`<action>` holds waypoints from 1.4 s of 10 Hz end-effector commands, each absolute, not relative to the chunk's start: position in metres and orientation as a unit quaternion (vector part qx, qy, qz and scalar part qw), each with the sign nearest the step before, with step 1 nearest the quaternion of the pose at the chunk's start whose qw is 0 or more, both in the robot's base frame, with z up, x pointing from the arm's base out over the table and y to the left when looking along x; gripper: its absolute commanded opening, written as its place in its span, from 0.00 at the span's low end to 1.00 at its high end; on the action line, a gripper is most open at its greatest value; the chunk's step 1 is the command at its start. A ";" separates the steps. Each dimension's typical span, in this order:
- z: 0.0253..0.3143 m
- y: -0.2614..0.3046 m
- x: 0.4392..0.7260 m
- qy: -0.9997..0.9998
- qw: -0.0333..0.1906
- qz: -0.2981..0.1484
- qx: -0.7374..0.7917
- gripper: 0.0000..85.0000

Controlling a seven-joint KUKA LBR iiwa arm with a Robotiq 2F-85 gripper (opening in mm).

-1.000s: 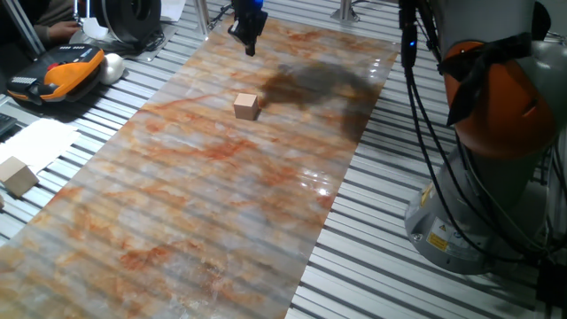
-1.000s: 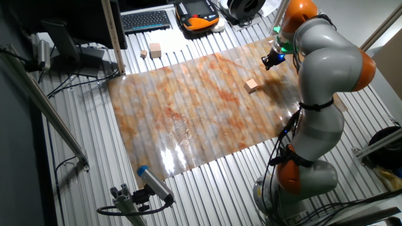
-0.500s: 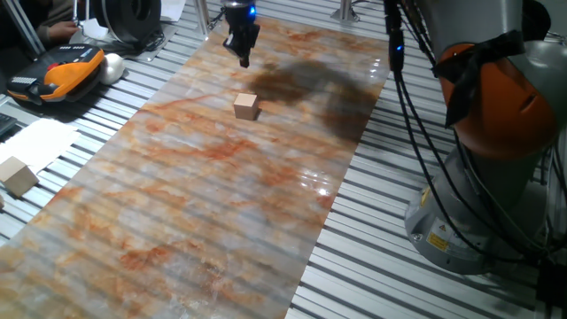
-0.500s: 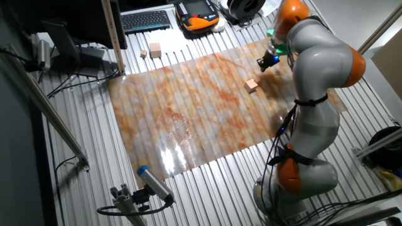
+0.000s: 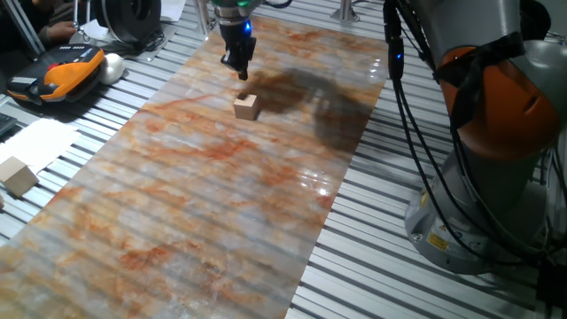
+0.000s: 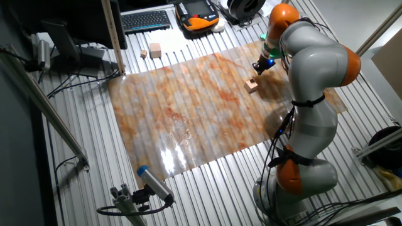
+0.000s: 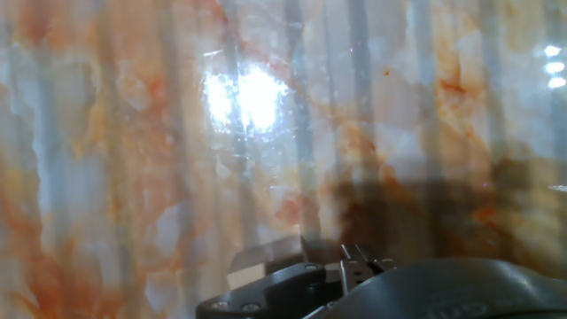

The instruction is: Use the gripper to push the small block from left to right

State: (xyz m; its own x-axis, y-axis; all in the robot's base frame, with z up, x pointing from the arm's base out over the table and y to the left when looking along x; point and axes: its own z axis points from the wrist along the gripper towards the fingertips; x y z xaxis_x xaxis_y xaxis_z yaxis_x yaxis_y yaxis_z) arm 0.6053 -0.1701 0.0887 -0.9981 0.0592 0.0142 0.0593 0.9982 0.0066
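The small block (image 5: 246,106) is a tan wooden cube on the marbled mat (image 5: 195,204), far from the mat's near end. The dark gripper (image 5: 240,71), with its blue light above, hangs just behind the block, a short gap away and not touching it. Its fingers look pressed together and hold nothing. In the other fixed view the gripper (image 6: 258,67) is up and right of the block (image 6: 252,85). In the hand view the block (image 7: 266,259) shows partly behind the gripper (image 7: 354,260) at the bottom edge.
A larger pale wooden block (image 5: 18,175) lies off the mat at the left; it also shows in the other fixed view (image 6: 155,49). An orange-black device (image 5: 62,75) and a keyboard (image 6: 146,21) lie beyond the mat. The robot's base (image 5: 478,204) stands to the right.
The gripper has moved down and toward the small block. The block has not moved.
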 end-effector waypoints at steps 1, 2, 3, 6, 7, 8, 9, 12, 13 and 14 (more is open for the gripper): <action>0.087 -0.171 0.605 -1.000 0.006 -0.005 -0.030 0.00; 0.083 -0.172 0.605 -0.999 0.006 -0.009 -0.030 0.00; 0.080 -0.173 0.605 -1.000 0.006 -0.010 -0.029 0.00; 0.063 -0.172 0.599 -1.000 0.002 -0.012 -0.023 0.00; 0.057 -0.170 0.596 -1.000 -0.001 -0.012 -0.020 0.00; 0.054 -0.168 0.593 -1.000 -0.002 -0.017 -0.022 0.00; 0.052 -0.167 0.591 -1.000 -0.001 -0.022 -0.023 0.00; 0.048 -0.163 0.590 -0.999 0.005 -0.042 -0.031 0.00; 0.046 -0.161 0.588 -0.999 0.005 -0.042 -0.031 0.00; 0.043 -0.157 0.586 -0.998 0.001 -0.042 -0.035 0.00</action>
